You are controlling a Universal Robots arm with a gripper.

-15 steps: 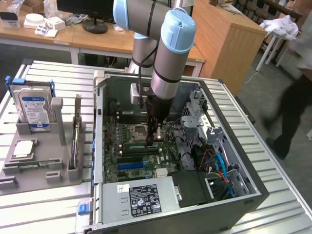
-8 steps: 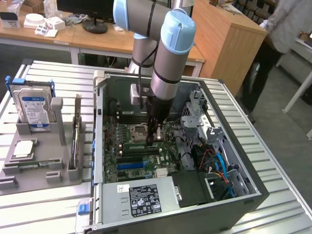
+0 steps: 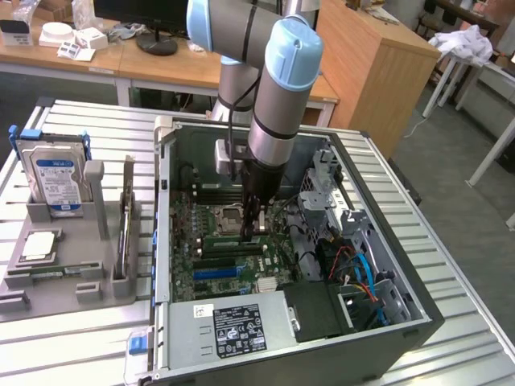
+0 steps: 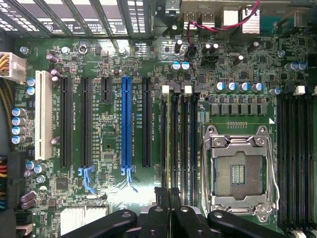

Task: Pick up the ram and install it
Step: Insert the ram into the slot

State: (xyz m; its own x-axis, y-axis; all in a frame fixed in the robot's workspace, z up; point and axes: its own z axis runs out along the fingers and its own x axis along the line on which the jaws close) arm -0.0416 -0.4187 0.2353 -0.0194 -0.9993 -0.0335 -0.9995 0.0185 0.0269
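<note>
Ram (image 4: 174,144) is judged to be the thin dark strip seen edge-on among the four memory slots (image 4: 185,144) just beside the CPU socket (image 4: 237,171), on the side toward the blue expansion slot (image 4: 127,124). It runs out from under the fingertips, and whether it is seated in a slot or hung just above one cannot be told. The gripper (image 4: 168,197) is seen with its two black fingers (image 4: 161,206) pressed together, with no more than a hairline between them. Whether the board's upper edge is nipped in that line is not plainly shown, so a hold on it is neither claimed nor ruled out. In the exterior view the arm (image 3: 278,104) is lowered into the open computer case (image 3: 402,322), with the fingertips brought down close beside the CPU socket. The hard drive (image 3: 58,173) and the processor chip (image 3: 39,245) are left in the grey fixture (image 3: 96,189), well apart from the CPU socket and outside the case. The ram is judged light, stiff and thin, with smooth flat faces that could slip in a loose pinch. It is also judged fragile at its chips and contact edge. A hold is best taken across the two faces at the middle of the long upper edge, so that the stick is kept upright and square to the slot and is not bent.
</note>
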